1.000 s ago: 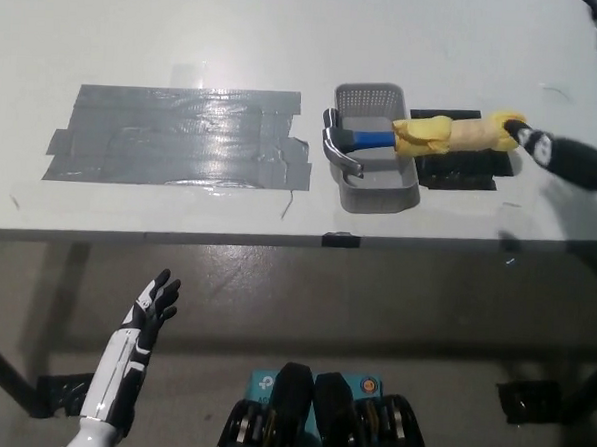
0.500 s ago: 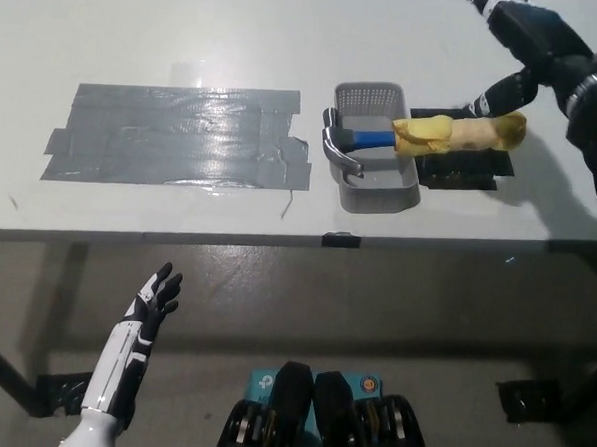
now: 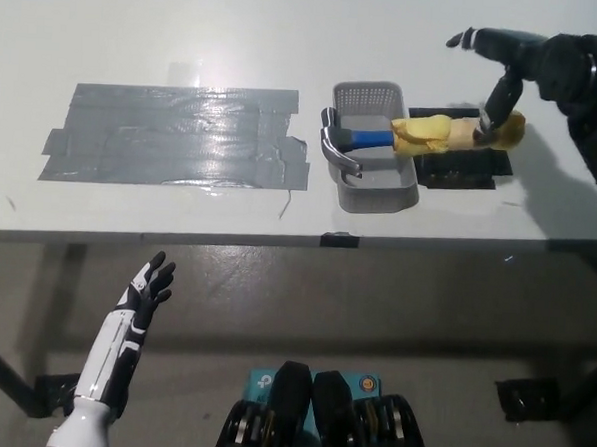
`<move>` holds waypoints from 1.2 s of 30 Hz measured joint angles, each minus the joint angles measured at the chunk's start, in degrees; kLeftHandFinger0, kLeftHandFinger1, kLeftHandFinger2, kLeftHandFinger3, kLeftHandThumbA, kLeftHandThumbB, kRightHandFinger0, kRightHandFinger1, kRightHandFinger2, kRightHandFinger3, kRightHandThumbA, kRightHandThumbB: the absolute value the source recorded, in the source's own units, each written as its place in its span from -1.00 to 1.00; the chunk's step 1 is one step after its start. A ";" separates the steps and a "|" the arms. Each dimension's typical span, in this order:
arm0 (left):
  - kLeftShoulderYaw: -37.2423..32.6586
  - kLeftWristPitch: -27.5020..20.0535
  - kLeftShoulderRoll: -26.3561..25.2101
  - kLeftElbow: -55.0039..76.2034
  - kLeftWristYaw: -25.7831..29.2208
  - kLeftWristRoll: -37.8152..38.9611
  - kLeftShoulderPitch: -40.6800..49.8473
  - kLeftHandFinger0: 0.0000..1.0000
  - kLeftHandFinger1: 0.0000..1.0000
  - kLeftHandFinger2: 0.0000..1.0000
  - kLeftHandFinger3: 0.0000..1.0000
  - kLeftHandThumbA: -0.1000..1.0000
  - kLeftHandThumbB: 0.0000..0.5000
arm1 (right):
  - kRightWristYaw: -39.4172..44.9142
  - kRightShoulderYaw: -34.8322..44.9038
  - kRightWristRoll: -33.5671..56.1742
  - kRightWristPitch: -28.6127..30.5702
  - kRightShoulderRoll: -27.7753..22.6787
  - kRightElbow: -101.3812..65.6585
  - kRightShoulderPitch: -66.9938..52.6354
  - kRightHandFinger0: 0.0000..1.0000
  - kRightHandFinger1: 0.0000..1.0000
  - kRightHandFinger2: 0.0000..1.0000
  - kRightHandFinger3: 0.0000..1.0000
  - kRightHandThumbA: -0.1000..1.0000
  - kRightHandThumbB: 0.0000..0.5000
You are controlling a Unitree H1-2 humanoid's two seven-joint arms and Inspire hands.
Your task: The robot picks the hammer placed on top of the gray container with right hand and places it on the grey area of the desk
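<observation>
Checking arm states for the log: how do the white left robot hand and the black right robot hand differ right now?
The white left robot hand hangs below the white table's near edge, over the floor; the black right robot hand is up over the table. The left is near nothing; the right reaches down at the yellow-wrapped handle end of the hammer lying across the gray plastic basket. Both have fingers spread, holding nothing.

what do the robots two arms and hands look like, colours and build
The left hand is white with black fingers and black joint gaps, on a slim white forearm with dark seams. The right hand and its arm are black with white bands on the fingers, bulkier toward the wrist.
</observation>
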State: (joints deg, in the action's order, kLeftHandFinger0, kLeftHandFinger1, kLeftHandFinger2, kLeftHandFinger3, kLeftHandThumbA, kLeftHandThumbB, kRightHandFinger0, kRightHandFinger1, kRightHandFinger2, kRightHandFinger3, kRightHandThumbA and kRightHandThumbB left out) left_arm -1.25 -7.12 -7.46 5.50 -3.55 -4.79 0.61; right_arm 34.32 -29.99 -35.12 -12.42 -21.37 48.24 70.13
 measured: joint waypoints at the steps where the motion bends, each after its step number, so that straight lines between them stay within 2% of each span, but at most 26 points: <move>1: 0.00 0.00 -0.03 0.00 -0.01 0.00 -0.04 1.00 1.00 1.00 1.00 0.98 -0.88 | 0.00 -0.24 -0.10 0.02 0.60 1.09 0.06 1.00 1.00 1.00 1.00 1.00 0.84; 3: 0.02 0.00 -0.10 -0.02 -0.03 0.00 -0.14 1.00 1.00 1.00 1.00 0.96 -0.92 | -0.02 -0.46 -0.22 0.01 1.56 2.88 0.07 1.00 1.00 1.00 1.00 1.00 0.99; 5: 0.07 0.00 -0.15 -0.03 -0.07 0.01 -0.22 1.00 1.00 1.00 1.00 0.90 -0.95 | -0.05 -0.49 -0.25 0.01 2.13 4.06 0.13 1.00 1.00 1.00 1.00 1.00 0.94; 10: 0.19 -0.05 -0.15 -0.09 -0.34 0.10 -0.36 1.00 1.00 1.00 1.00 0.87 -0.96 | -0.33 -0.31 -0.22 -0.01 3.16 7.62 1.07 1.00 1.00 1.00 1.00 1.00 1.00; 14: 0.21 -0.03 -0.16 -0.10 -0.40 0.11 -0.48 1.00 1.00 1.00 1.00 0.87 -0.96 | -0.48 0.16 -0.13 -0.19 3.96 10.08 1.84 1.00 1.00 1.00 1.00 1.00 0.96; 16: 0.21 -0.02 -0.16 -0.10 -0.47 0.12 -0.55 1.00 1.00 1.00 1.00 0.86 -0.97 | -0.66 0.22 -0.12 -0.21 4.53 11.22 2.03 1.00 1.00 1.00 1.00 1.00 0.82; 19: 0.22 -0.03 -0.14 -0.10 -0.48 0.13 -0.64 1.00 1.00 1.00 1.00 0.88 -0.97 | -0.80 0.15 -0.02 0.19 5.46 13.17 2.26 1.00 1.00 1.00 1.00 1.00 0.83; 21: 0.22 -0.02 -0.12 -0.10 -0.48 0.13 -0.75 1.00 1.00 1.00 1.00 0.93 -0.86 | -0.93 -0.14 -0.07 0.47 6.03 14.88 2.52 1.00 1.00 1.00 1.00 1.00 0.75; 23: 0.22 -0.02 -0.11 -0.10 -0.47 0.13 -0.80 1.00 1.00 1.00 1.00 0.95 -0.87 | -1.04 -0.52 -0.17 0.97 6.46 16.05 2.79 1.00 1.00 1.00 1.00 1.00 0.71; 28: 0.21 -0.07 -0.11 -0.26 -0.47 0.08 -0.90 1.00 1.00 1.00 1.00 0.95 -0.93 | -1.44 -0.78 -0.21 2.16 7.08 18.04 3.68 1.00 1.00 1.00 1.00 1.00 0.77; 32: 0.21 -0.08 -0.09 -0.32 -0.46 0.08 -0.90 1.00 1.00 1.00 1.00 0.94 -0.89 | -1.60 -0.86 -0.22 2.65 7.32 18.48 4.48 1.00 1.00 1.00 1.00 1.00 0.81; 36: 0.21 -0.08 -0.08 -0.32 -0.47 0.08 -0.89 1.00 1.00 1.00 1.00 0.94 -0.93 | -1.70 -1.26 -0.26 3.27 7.66 18.59 4.81 1.00 1.00 1.00 1.00 1.00 0.77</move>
State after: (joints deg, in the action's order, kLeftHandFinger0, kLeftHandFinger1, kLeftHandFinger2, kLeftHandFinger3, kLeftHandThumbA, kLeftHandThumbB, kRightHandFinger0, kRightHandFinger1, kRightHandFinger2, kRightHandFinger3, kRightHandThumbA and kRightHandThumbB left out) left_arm -1.04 -7.20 -7.53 5.18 -4.02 -4.71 -0.28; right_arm 32.63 -31.25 -35.38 -9.15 -13.71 66.83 74.94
